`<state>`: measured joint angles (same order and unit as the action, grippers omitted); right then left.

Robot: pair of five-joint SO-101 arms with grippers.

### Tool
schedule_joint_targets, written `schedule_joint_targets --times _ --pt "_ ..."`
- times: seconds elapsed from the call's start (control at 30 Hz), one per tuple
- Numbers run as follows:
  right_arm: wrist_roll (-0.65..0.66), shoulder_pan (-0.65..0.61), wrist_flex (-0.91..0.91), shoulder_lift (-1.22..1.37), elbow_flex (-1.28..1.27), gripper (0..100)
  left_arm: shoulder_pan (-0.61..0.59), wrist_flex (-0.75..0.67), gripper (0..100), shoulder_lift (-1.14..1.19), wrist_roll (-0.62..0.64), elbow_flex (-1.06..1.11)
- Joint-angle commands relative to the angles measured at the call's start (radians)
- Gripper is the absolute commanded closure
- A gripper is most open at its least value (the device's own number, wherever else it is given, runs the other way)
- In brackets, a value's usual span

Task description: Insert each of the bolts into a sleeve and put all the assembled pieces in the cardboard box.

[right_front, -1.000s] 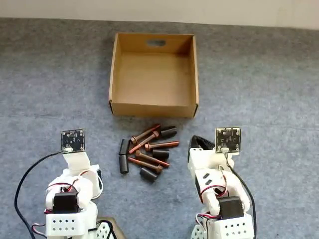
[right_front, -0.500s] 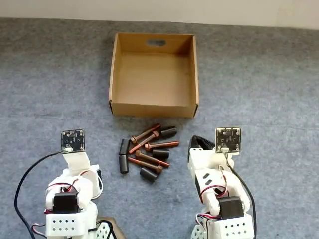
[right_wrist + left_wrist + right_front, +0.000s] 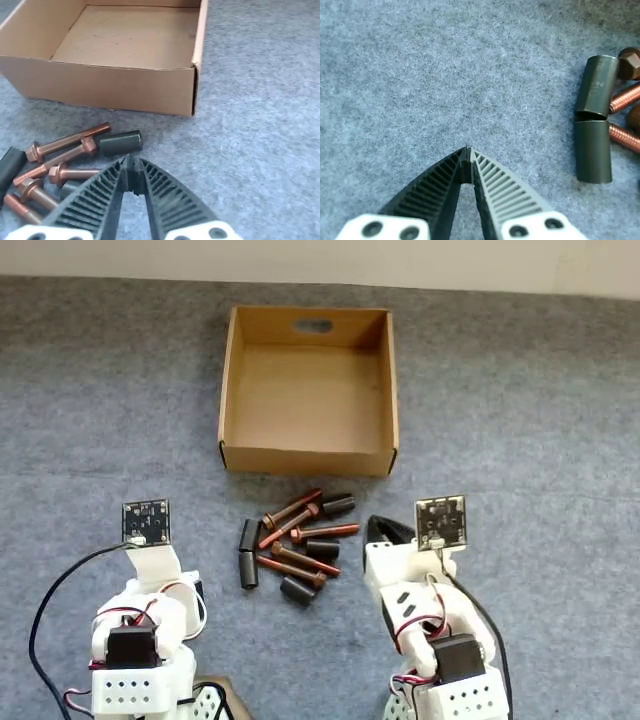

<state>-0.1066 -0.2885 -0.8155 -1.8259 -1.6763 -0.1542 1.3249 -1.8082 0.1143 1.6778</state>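
Fingers (image 3: pixel 495 180) of left gripper (image 3: pixel 466 152) sit pressed tip to tip, holding nothing, over bare grey carpet (image 3: pixel 445 75), at abt 9 o'clock from the pile and apart from it. Right gripper (image 3: pixel 129 162) is likewise closed on nothing, tips together, just beside the pile at abt 3 o'clock. Betw the arms, copper bolts (image 3: pixel 322 531) and black sleeves (image 3: pixel 248 568) lie loose on the carpet, mixed and touching. Two sleeves lie end to end at the pile's 9 o'clock edge. Cardboard box (image 3: pixel 308 458) sits near, at 12 o'clock from the pile, open side up.
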Motion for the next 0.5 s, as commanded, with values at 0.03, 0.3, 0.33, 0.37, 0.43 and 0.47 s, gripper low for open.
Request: schedule_joint_targets --times 0.03,0.3,0.33,0.37,0.43,0.47 --pt "0.008 -0.007 0.012 -0.005 -0.14 99.2 -0.013 0.002 99 -0.008 0.008 0.019" --pt "0.117 0.071 -0.09 -0.004 -0.09 99.2 -0.013 0.002 99 -0.008 0.008 0.019" --pt "0.166 0.05 -0.13 -0.004 -0.07 99.2 -0.013 0.002 99 -0.008 0.008 0.019" --pt "0.203 0.028 -0.163 -0.004 -0.059 99.2 -0.013 0.002 99 -0.008 0.008 0.019" --pt "0.207 0.012 -0.196 -0.004 -0.061 99.2 -0.013 0.002 99 -0.008 0.008 0.019" --pt "0.198 0.013 -0.194 -0.004 -0.079 99.2 -0.013 0.002 99 -0.008 0.008 0.019"
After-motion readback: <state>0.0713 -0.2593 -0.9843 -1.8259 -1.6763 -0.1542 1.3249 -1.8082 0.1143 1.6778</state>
